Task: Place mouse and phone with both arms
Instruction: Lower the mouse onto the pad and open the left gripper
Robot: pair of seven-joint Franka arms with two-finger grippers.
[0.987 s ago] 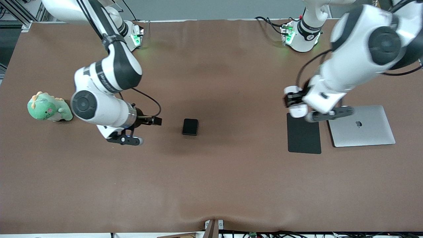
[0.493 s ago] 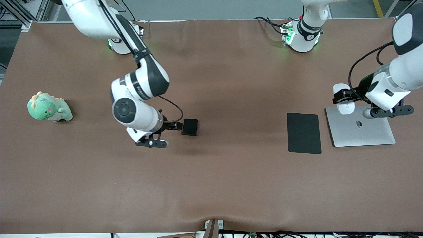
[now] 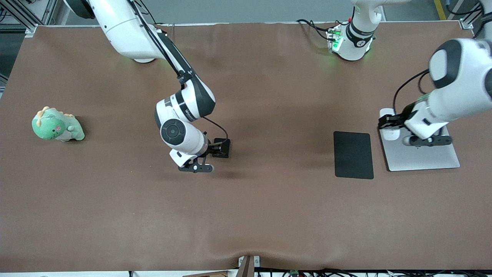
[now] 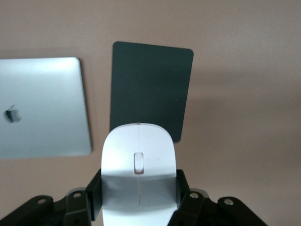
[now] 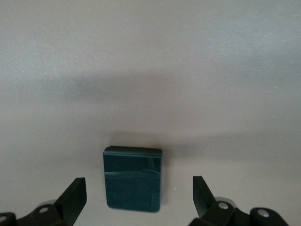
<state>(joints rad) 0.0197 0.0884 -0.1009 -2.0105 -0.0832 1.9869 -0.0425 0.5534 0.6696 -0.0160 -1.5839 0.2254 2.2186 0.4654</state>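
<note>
The white oval mouse (image 3: 390,134) hangs in the air over the corner of the silver laptop (image 3: 426,156) that lies beside the black mouse pad (image 3: 353,154). My left gripper (image 3: 388,122) is shut on its sides. In the left wrist view the mouse (image 4: 139,160) sits between the fingers of the left gripper (image 4: 139,200), with the pad (image 4: 150,89) and laptop (image 4: 42,108) below. The glossy black phone (image 3: 225,148) lies flat mid-table. My right gripper (image 3: 216,148) is open just over it. In the right wrist view the phone (image 5: 133,179) lies between the spread right gripper (image 5: 138,190).
A green dinosaur plush (image 3: 57,125) stands toward the right arm's end of the table. The mouse pad and the closed laptop lie side by side toward the left arm's end. The brown table cover (image 3: 246,215) runs to the front edge.
The right arm moved from beside the phone to over it, gripper open throughout. The left arm carried the mouse from over the pad's edge to over the laptop's corner.
</note>
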